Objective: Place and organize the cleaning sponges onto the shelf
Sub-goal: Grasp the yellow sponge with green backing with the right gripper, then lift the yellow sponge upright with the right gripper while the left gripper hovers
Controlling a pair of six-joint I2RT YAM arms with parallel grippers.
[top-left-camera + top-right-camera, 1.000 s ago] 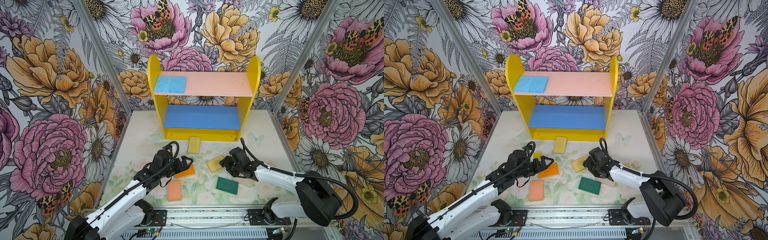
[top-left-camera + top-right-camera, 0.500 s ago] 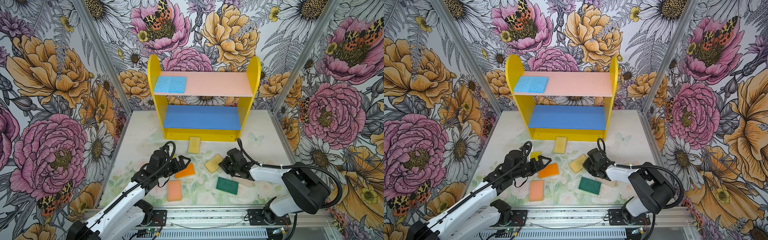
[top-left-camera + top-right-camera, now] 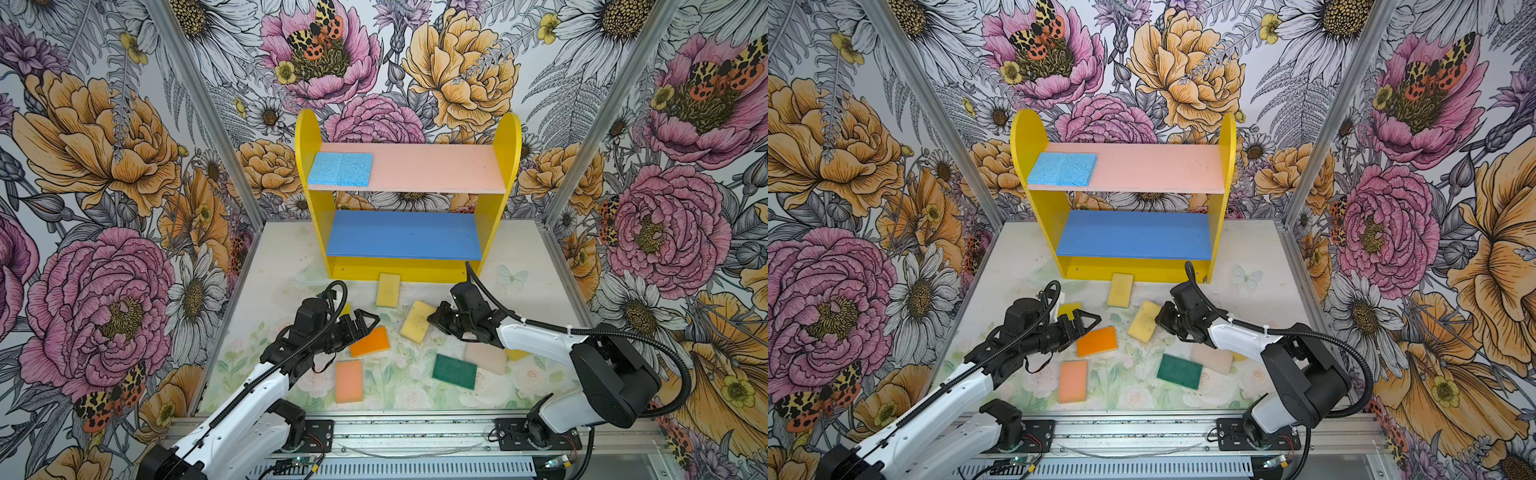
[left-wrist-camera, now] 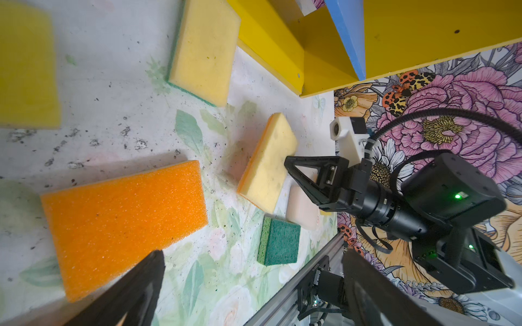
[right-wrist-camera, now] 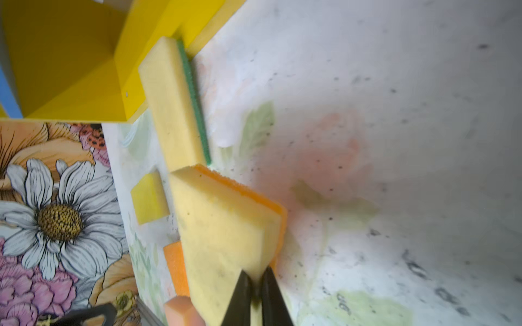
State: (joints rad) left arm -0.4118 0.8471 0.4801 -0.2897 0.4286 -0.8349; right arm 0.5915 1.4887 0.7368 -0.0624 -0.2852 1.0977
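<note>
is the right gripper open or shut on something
Shut on the orange-backed yellow sponge: in the right wrist view the right gripper pinches that sponge's near edge between its fingertips.

The left arm (image 3: 257, 395) reaches low over the worktop (image 3: 282, 266) from its front left corner, and the left gripper (image 3: 365, 327) is turned sideways with its jaws spread wide. The right arm (image 3: 536, 338) stretches in from the front right. The right gripper (image 5: 255, 285) has its jaws nearly together, apparently pinching the edge of a yellow sponge (image 5: 223, 225).
</note>
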